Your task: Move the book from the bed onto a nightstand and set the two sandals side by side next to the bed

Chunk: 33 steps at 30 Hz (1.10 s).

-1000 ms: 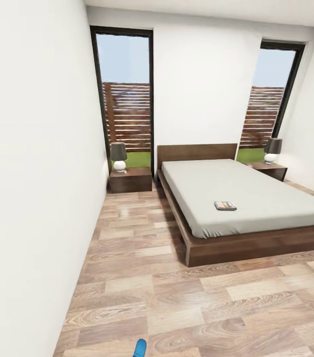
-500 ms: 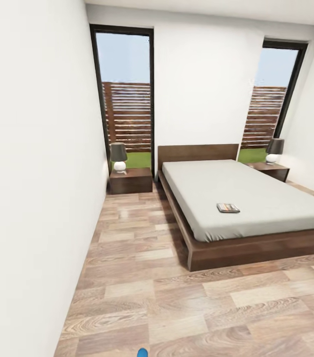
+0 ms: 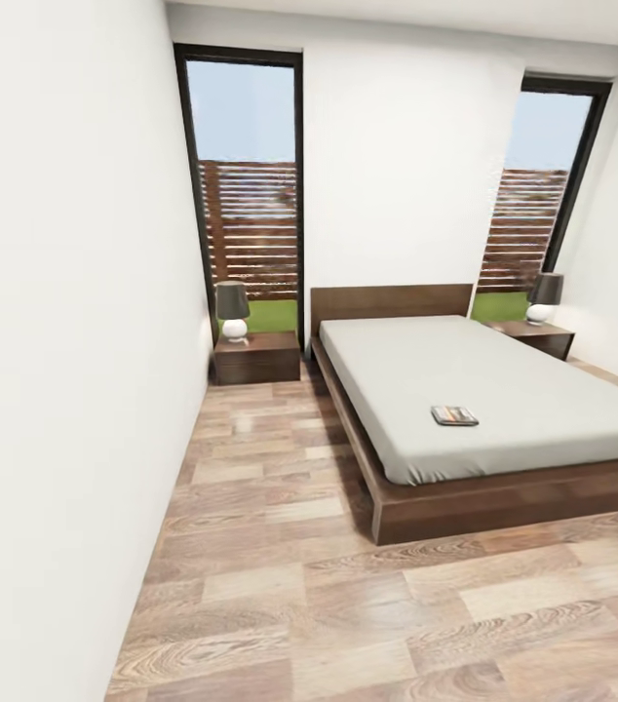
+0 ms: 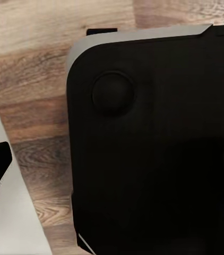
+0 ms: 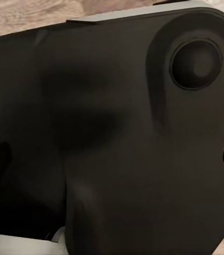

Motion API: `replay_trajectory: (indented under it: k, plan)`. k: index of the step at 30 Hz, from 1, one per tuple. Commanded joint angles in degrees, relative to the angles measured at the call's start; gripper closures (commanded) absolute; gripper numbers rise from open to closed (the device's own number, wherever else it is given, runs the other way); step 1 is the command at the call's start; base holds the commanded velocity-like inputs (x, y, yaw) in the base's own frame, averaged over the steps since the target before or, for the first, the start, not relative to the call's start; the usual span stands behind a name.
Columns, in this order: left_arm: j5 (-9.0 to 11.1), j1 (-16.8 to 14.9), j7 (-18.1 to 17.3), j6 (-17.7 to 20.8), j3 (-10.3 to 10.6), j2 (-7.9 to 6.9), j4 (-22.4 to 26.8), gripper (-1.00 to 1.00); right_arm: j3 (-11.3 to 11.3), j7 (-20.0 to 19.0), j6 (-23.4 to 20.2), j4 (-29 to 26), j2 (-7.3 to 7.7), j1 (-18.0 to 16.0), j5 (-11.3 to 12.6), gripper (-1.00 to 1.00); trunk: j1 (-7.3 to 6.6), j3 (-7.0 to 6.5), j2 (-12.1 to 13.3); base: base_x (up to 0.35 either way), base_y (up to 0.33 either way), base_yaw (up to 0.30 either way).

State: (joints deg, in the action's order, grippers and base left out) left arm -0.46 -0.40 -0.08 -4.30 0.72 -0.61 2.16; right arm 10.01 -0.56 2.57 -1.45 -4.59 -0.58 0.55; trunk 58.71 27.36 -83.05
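Book (image 3: 454,416) lies flat on the white mattress of the bed (image 3: 504,390), near its foot end and toward the side facing the open floor. Head view: two nightstands, one (image 3: 256,357) left of the headboard and one (image 3: 540,337) right of it, each bearing one lamp (image 3: 233,310); two tall dark-framed windows (image 3: 248,185). Wrist views: dark robot housing (image 4: 160,149) over wood-plank floor (image 4: 32,64); whether either claw is apart or together cannot be told.

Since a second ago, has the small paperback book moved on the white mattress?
No. The small paperback book keeps its spot near the white mattress's foot edge; the view shifted because the camera moved.
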Motion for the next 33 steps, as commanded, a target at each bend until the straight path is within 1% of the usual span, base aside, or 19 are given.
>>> replay_trajectory:
  k: [1, 19, 33]
  plan:
    - [-0.05, -0.04, -0.01, -0.23, 0.07, -0.01, -0.05, -1.0, 0.36, -0.06, 0.22, 0.04, 0.0, -0.03, 0.06, -1.0, 0.02, 0.06, -0.03, 0.161, 0.001, 0.0]
    - [-0.07, -0.04, -0.01, -0.38, 0.07, 0.01, -0.05, -1.0, 0.36, -0.06, 0.22, 0.04, -0.01, -0.03, 0.06, -1.0, 0.02, 0.06, -0.03, 0.076, 0.014, 0.0]
    - [-0.07, -0.04, 0.0, -0.39, 0.08, 0.0, -0.05, -1.0, 0.36, -0.06, 0.19, 0.04, 0.01, -0.03, 0.06, -1.0, 0.02, 0.06, -0.03, 0.018, 0.008, 0.0]
